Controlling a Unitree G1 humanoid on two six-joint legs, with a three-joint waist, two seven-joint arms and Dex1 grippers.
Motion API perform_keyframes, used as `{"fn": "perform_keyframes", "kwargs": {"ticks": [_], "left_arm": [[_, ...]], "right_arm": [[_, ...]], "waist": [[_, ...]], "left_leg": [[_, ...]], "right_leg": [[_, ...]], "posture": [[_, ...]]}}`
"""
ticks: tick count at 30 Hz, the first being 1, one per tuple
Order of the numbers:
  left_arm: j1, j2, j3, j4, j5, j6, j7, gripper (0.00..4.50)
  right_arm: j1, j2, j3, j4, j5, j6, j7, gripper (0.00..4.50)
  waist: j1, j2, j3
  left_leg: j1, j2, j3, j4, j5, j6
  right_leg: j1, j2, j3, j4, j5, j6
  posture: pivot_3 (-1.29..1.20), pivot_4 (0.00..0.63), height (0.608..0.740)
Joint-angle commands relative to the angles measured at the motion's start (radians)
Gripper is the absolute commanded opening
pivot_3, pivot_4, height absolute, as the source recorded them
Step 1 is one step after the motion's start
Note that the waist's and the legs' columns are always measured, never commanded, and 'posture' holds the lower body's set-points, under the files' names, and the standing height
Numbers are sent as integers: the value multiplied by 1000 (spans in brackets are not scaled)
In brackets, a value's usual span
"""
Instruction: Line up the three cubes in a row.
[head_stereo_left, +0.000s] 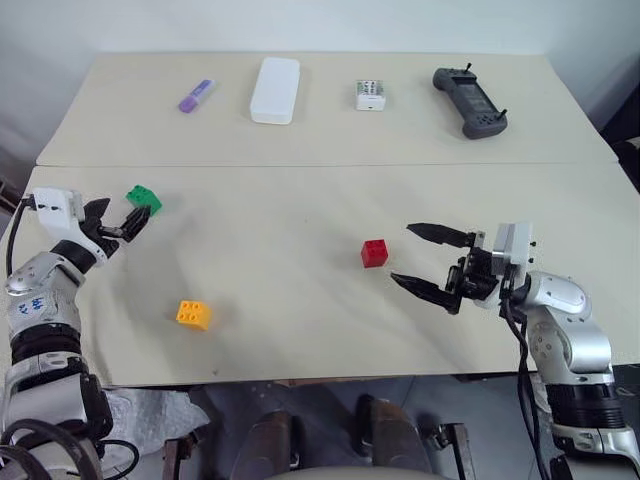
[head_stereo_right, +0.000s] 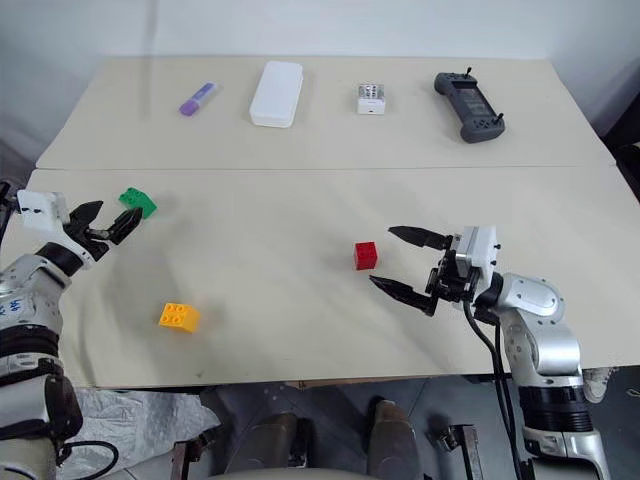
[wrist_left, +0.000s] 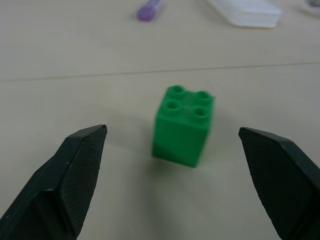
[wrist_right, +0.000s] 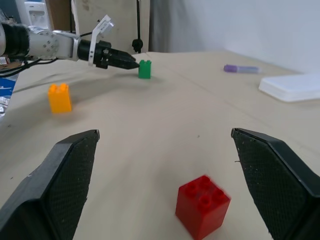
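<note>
Yellow-orange cube (head_stereo_left: 193, 314): nearest the table's front edge, on the robot's left, well apart from both grippers; studs up.
Right gripper (head_stereo_left: 428, 259): jaws spread wide and empty, level above the table, pointing toward the red cube.
Red cube (head_stereo_left: 374, 252): mid-table, just beyond the right fingertips, not touched; studs up.
Left gripper (head_stereo_left: 128, 219): jaws released and wide, holding nothing — the green cube sits just ahead of the tips, centred in the gap in the left wrist view.
Green cube (wrist_left: 183, 124): left side, a little farther back than the red one, turned slightly askew to the jaws.
Handling: likely light, stiff plastic with smooth, somewhat slippery walls — not fragile, but apt to skid or twist if nudged.
Where to hold: two opposite flat side walls, below the studs, pads square to the faces.
Row: not yet formed; the three cubes lie well apart.
</note>
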Motion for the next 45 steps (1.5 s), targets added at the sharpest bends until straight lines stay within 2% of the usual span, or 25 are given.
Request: {"fn": "perform_keyframes", "kwargs": {"ticks": [1, 4, 6, 15, 17, 20, 23, 26, 31, 37, 45], "left_arm": [[-68, 30, -13, 101, 28, -49, -36, 4500], [-113, 29, -27, 166, 49, -83, -62, 4500], [-139, 28, -37, 201, 68, -119, -61, 4107], [-191, 52, -52, 276, 86, -142, -204, 1506], [-199, 57, -43, 271, 70, -157, -274, 1480], [-226, 51, -53, 202, 38, -163, -480, 1480], [-235, 10, -123, 66, 22, -131, -717, 1480], [-234, -42, -212, -69, 32, -100, -846, 1480], [-275, -185, -347, -172, 69, -49, -865, 1480], [-277, -265, -470, -103, 170, -99, -817, 1480], [-300, -329, -484, -26, 206, -129, -747, 1480]], "right_arm": [[22, -9, -27, -72, 11, -6, -29, 4437], [36, -6, -28, -90, 11, -6, -48, 4437], [40, -5, -23, -94, 7, -9, -55, 4500], [44, -21, -19, -97, 2, -9, -54, 4500], [57, -31, -23, -99, -1, -11, -47, 4500], [84, -53, -50, -114, 9, -8, -49, 4500], [129, -93, -95, -121, 28, -6, -31, 4500], [189, -140, -135, -118, 54, 3, 19, 4500], [257, -192, -195, -57, 75, 4, 87, 4500], [250, -186, -194, -54, 59, -13, 82, 4500], [269, -172, -187, -88, 68, -8, 62, 4500]], "waist": [[0, 0, 0], [1, -1, 0], [2, -1, 0], [1, -1, 0], [2, -1, 0], [4, -1, 0], [6, -2, 0], [14, -2, 0], [22, -3, 1], [14, -3, 1], [30, -3, 1]], "left_leg": [[0, 0, 0, 0, 0, 0], [0, 0, 1, 1, 0, 0], [0, 0, 1, 2, 0, 0], [0, 0, 2, 2, 0, 0], [0, 0, 2, 2, 0, 0], [0, 1, 3, 3, 0, 1], [-1, 0, 8, 3, 1, 1], [-1, 1, 9, 3, 1, 1], [-1, 0, 10, 4, 1, 1], [1, 2, 10, 5, 1, 1], [0, 5, 9, 6, 1, 2]], "right_leg": [[0, 0, 0, 0, 0, 0], [0, -1, 0, 0, 0, 0], [0, -1, 1, 0, 0, 0], [0, 0, 1, 1, 0, 0], [0, -1, 1, 1, 0, 0], [0, -1, 1, 1, 0, 0], [0, -1, 0, 1, 0, 0], [0, -2, 0, 1, 0, 0], [1, -1, 1, 1, 0, 0], [0, 0, 4, 1, 1, 1], [0, -1, 5, 1, 1, 2]], "posture": [[0, 150, 740], [0, 150, 740], [0, 150, 740], [0, 150, 740], [0, 150, 740], [0, 150, 740], [0, 150, 740], [0, 150, 740], [0, 150, 740], [0, 150, 740], [0, 150, 740]]}}
